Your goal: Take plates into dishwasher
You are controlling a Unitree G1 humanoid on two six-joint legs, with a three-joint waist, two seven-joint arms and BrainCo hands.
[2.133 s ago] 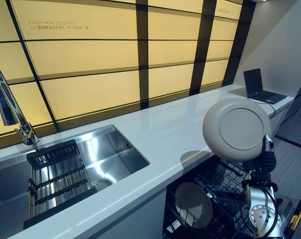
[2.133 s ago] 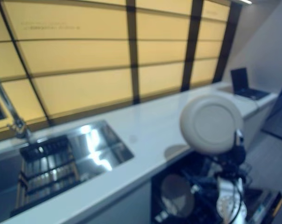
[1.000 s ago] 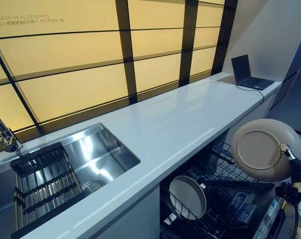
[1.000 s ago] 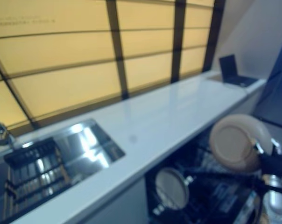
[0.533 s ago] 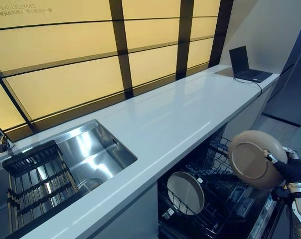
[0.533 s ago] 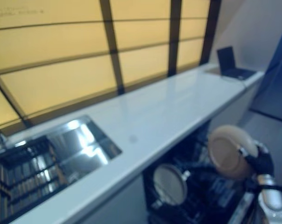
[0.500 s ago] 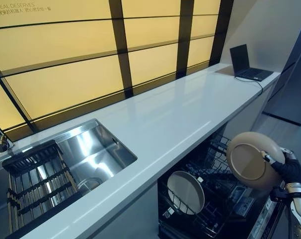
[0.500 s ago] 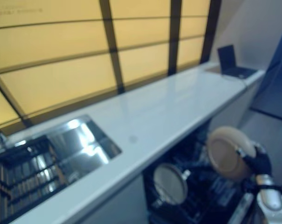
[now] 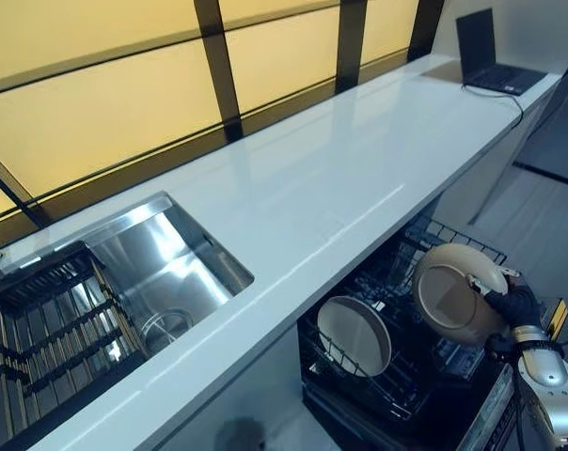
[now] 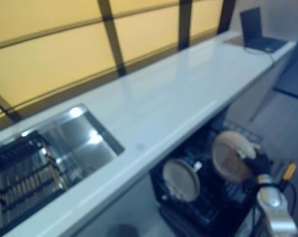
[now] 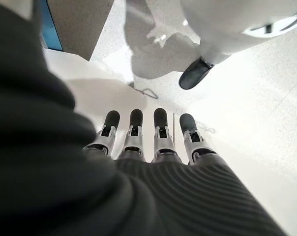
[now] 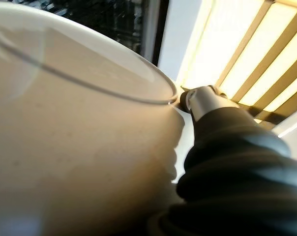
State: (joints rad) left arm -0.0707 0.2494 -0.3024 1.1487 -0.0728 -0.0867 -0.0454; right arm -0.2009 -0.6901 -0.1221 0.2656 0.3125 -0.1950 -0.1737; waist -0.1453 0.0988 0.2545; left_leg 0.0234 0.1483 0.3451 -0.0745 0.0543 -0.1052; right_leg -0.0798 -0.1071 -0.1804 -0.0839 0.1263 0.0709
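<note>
My right hand [image 9: 514,305] is shut on the rim of a beige plate [image 9: 453,293] and holds it on edge, tilted, just over the open dishwasher's lower rack [image 9: 397,376]. The plate fills the right wrist view [image 12: 74,132], with my thumb [image 12: 200,101] at its rim. A second beige plate [image 9: 354,335] stands upright in the rack to the left of the held one. My left hand [image 11: 153,142] shows only in its wrist view, hanging over the floor with straight fingers and holding nothing.
A white countertop [image 9: 331,188] runs above the dishwasher. A steel sink [image 9: 162,272] with a black drying rack [image 9: 49,329] lies at the left. A laptop [image 9: 496,56] sits at the counter's far right end. The wire rack's far edge [image 9: 453,240] reaches behind the held plate.
My right hand has lowered the plate from above the counter's edge down over the dishwasher rack. The camera has tilted down and moved closer.
</note>
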